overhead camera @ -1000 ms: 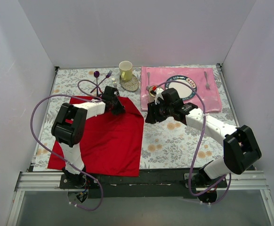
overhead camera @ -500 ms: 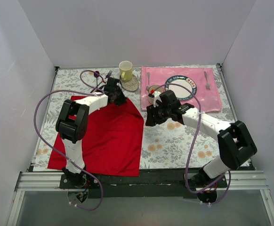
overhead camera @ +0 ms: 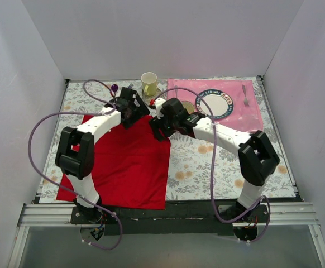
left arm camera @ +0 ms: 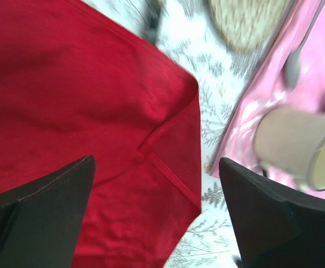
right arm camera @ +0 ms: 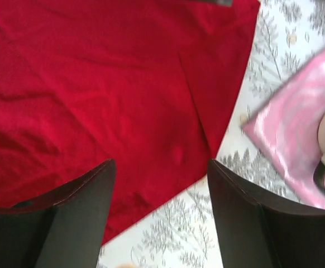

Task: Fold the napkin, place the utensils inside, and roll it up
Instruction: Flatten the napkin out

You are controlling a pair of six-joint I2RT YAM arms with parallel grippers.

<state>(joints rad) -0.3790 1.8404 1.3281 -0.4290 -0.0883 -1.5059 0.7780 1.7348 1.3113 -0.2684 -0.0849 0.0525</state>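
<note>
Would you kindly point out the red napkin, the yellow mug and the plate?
red napkin (overhead camera: 130, 167), top external view, bare middle of the cloth.
yellow mug (overhead camera: 149, 86), top external view, its outer wall.
plate (overhead camera: 216, 104), top external view, its bare white centre.

Red napkin spread flat, lightly creased

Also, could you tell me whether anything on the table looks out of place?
The red napkin's far right corner is folded over onto itself, with its hem showing as a diagonal ridge, so the cloth does not lie flat there.
</note>
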